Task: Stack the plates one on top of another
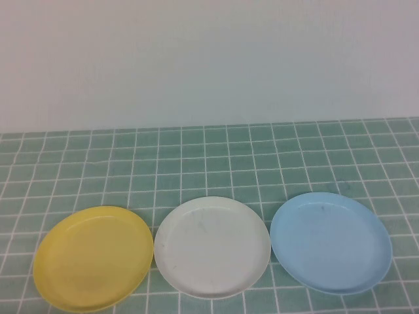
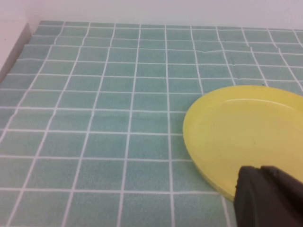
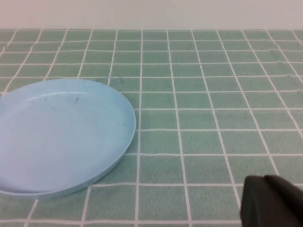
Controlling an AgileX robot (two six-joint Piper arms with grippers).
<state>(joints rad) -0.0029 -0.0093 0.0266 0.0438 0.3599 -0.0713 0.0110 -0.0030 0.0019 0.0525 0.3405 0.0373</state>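
**A:** Start with the tools. Where are they?

**B:** Neither arm shows in the high view. Each wrist view catches only a dark piece of its own gripper: the left gripper (image 2: 270,196) sits high over the near rim of the yellow plate (image 2: 246,135), and the right gripper (image 3: 272,201) hangs over bare tiled table (image 3: 199,118) just beside the blue plate (image 3: 59,135). Both are closed and hold nothing.

**A:** And the plates themselves?

**B:** All three lie flat in a row along the near edge of the table: the yellow plate (image 1: 93,256) toward the near left corner, the white plate (image 1: 212,247) in the middle, the blue plate (image 1: 330,243) toward the near right corner. The rims of neighbours come very close; whether they touch, I cannot tell. Nothing is stacked yet.

**A:** Why would the arms be set like that?

**B:** My guess is that each arm waits by the outer plate on its own side, so either could lift its plate onto the white one in the middle.

**A:** Room to move?

**B:** Plenty behind the row, where the table (image 1: 209,157) is open tile up to the wall. In front there is little: the yellow and white rims run nearly to the near edge, so a gripper would likely have easier access from the far or outer rims.
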